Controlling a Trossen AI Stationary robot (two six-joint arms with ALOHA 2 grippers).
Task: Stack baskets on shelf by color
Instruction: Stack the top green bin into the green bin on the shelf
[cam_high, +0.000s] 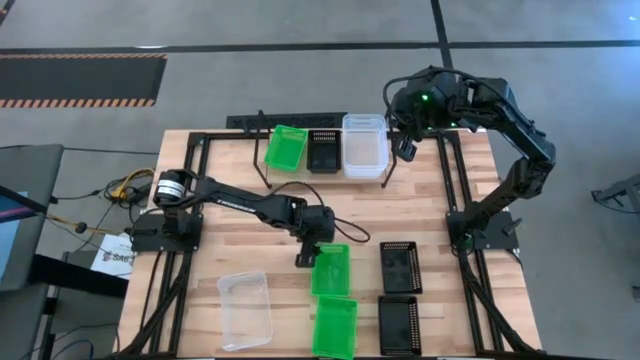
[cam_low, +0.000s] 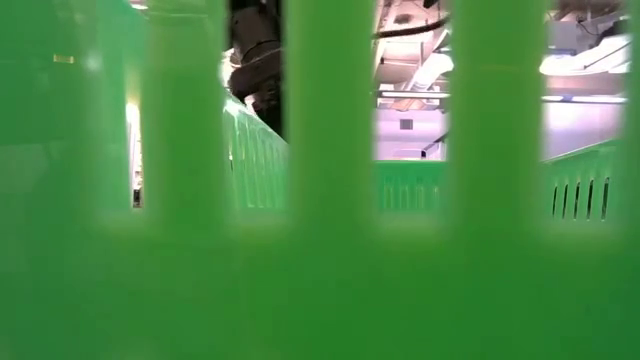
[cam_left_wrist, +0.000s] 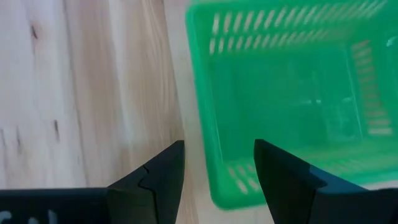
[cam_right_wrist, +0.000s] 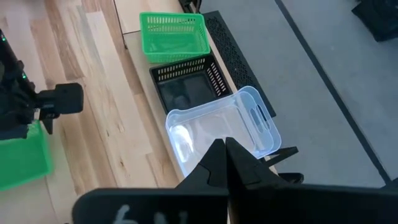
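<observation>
Now the left gripper (cam_left_wrist: 217, 168) gapes (holding nothing) beside a green basket (cam_left_wrist: 292, 99).

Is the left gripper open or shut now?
Open. In the left wrist view the left gripper shows a clear gap between its two fingers, poised at the rim of a green basket without gripping it.

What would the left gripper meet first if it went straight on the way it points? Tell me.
Probably the left gripper, fingers open, would meet the end wall of the green basket on the table; that rim lines up with the gap between its fingers, though depth is unclear.
</observation>
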